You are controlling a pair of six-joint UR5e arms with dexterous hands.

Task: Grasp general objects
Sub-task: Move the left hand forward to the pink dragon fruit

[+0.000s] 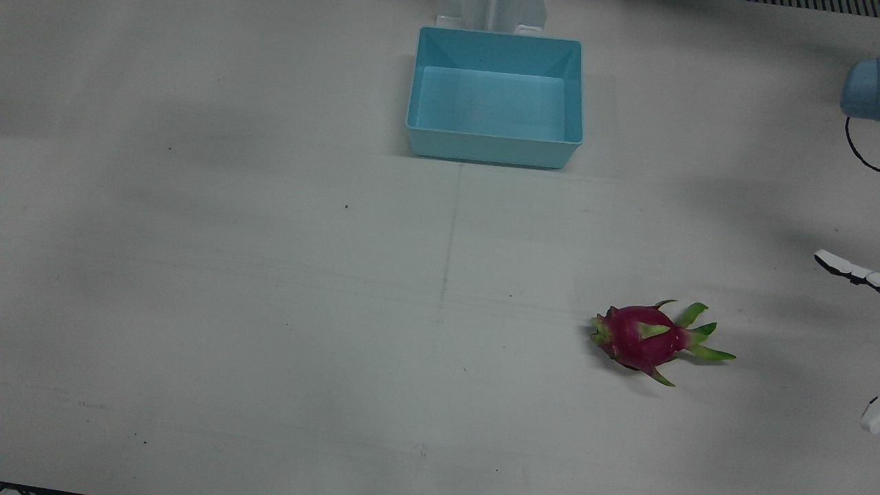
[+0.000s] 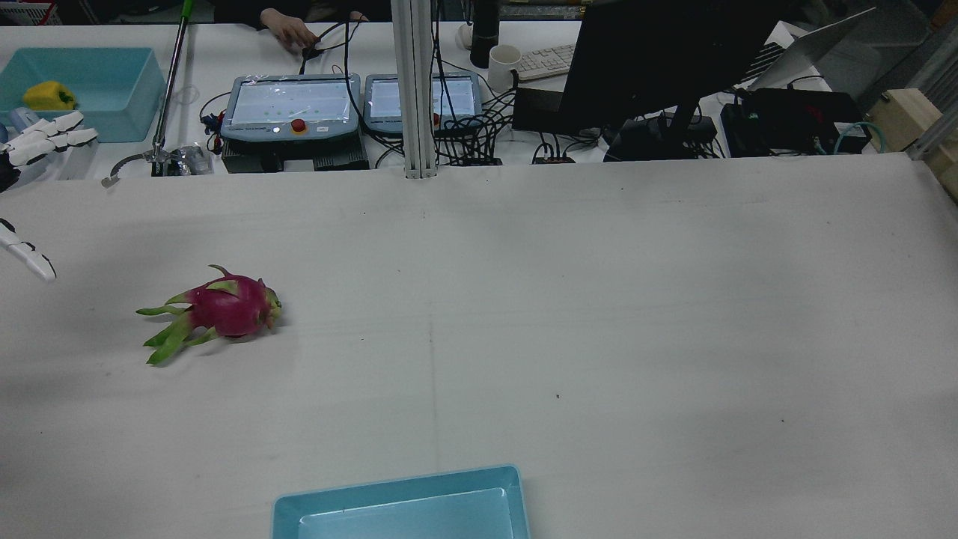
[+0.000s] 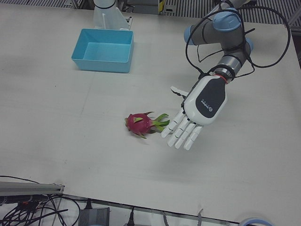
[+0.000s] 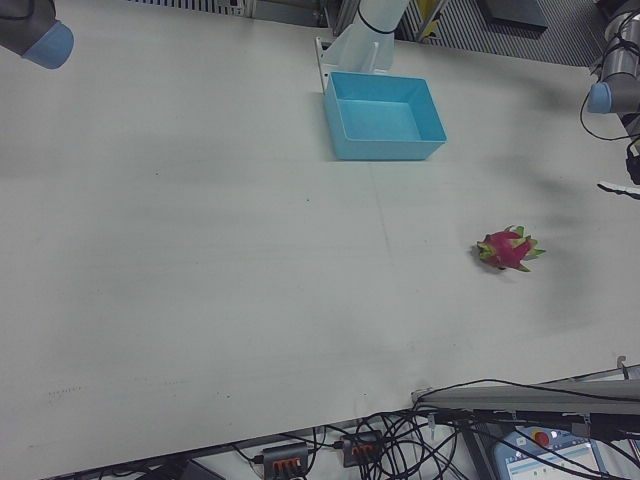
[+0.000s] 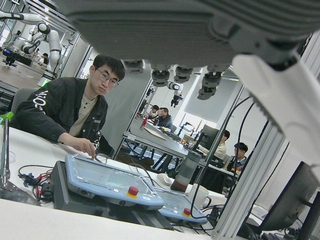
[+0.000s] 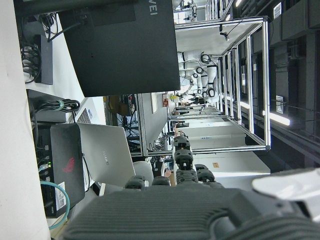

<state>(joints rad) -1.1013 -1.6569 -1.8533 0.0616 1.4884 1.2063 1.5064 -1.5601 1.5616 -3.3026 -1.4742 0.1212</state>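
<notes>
A magenta dragon fruit (image 1: 646, 340) with green scales lies on the white table; it also shows in the rear view (image 2: 224, 308), the left-front view (image 3: 141, 123) and the right-front view (image 4: 508, 249). My left hand (image 3: 200, 110) is open with its fingers spread. It hovers above the table just beside the fruit's leafy end and does not touch it. Only its fingertips (image 2: 41, 138) show at the rear view's left edge. My right hand (image 6: 190, 210) shows only in its own view, fingers extended, holding nothing, facing the desks off the table.
A blue bin (image 1: 495, 148) stands empty at the robot's edge of the table, between the arms. Beyond the table's far edge are a second blue bin (image 2: 112, 112) with a yellow object, teach pendants (image 2: 292, 105), a metal post (image 2: 413, 90) and a monitor.
</notes>
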